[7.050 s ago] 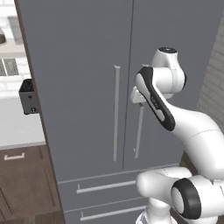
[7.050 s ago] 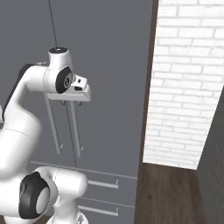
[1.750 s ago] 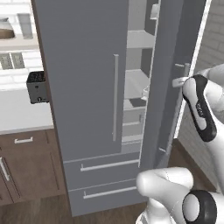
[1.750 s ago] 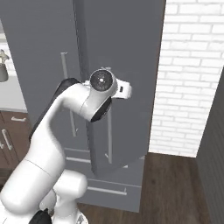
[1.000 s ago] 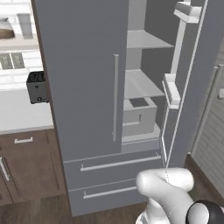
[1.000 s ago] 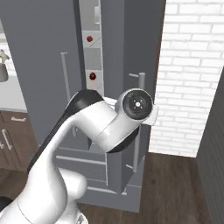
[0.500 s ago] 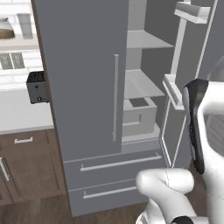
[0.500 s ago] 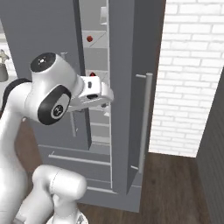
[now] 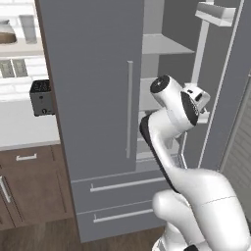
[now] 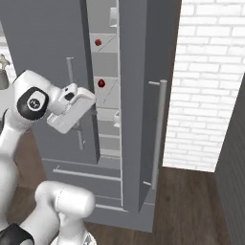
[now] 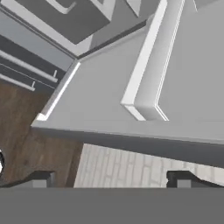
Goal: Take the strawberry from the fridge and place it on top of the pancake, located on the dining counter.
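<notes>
Fridge [image 9: 93, 88] fills the centre of the left base view, left door shut with its long bar handle, right door [image 9: 230, 98] swung wide open at the right edge, door bins showing on its inner face. Pale shelves [image 9: 162, 46] visible in the gap between the doors. Arm's hand sits mid-frame right in the left base view, in front of the open compartment, blocking the lower shelves. In the right base view the gripper [image 10: 93, 103] is at centre left, just beside the edge of the shut left door, at the mouth of the opening; the open door [image 10: 143, 95] stands edge-on in the middle of that frame, handle facing the white brick wall [image 10: 206, 81] on the right. Two small red items on the shelves: one upper [image 10: 98, 42], one lower [image 10: 101, 83] just right of the hand, near it but apart; cannot tell which is the strawberry. Jaws released, spread wide, nothing between them; in the hand view the tips [image 11: 39, 178] sit far apart at the bottom, over the wood floor and white brick wall. Toaster [image 9: 41, 97] on the wall counter at left, brown cabinets [image 9: 29, 186] below. Two fridge drawers [image 9: 117, 196] at lower centre
</notes>
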